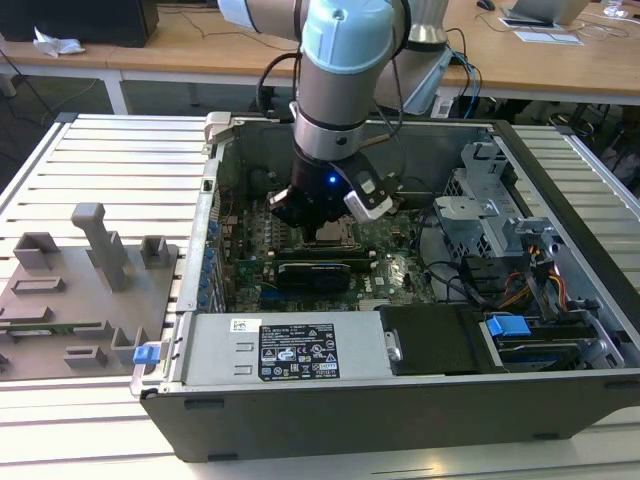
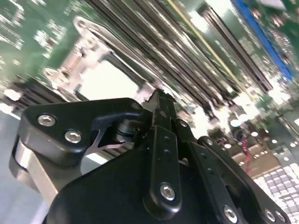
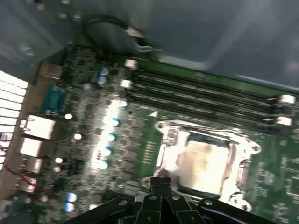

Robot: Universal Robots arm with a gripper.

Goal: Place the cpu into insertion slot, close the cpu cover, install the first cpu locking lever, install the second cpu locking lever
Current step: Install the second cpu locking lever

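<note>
Gripper (image 3: 161, 183) fingers are seen pressed together in both wrist views (image 2: 161, 100), nothing held between them. The tips are poised just beside the edge of the cpu cover (image 3: 243, 151), close over the motherboard; contact cannot be confirmed.

The cpu (image 3: 203, 161) is seated in the insertion slot, its dull metal top visible through the cover's square window (cover lies flat down over it). In the second wrist view the same chip top (image 2: 110, 81) shows as a bright patch framed by the cover (image 2: 86, 46). In the exterior view the socket area (image 1: 330, 232) is found directly under the gripper (image 1: 312, 212), mid-board. Lever positions cannot be told.

Going across the exterior view from its left:
- a grey fixture plate (image 1: 75, 300) with upright blocks is set on the slatted metal table (image 1: 110, 150)
- one open computer case (image 1: 330, 410) lies on its side, power supply (image 1: 290, 350) along the near wall
- one green motherboard (image 1: 250, 240) is mounted inside, with one black graphics card (image 1: 315, 272) just in front of the socket
- drive cage (image 1: 490, 210) and cable bundle (image 1: 520, 290) sit at the exterior view's right

Behind, wooden desks (image 1: 180, 50) run across the room.

Counted in the first wrist view: four long memory slots (image 3: 201, 95) beside the socket, one cpu, one cover.
</note>
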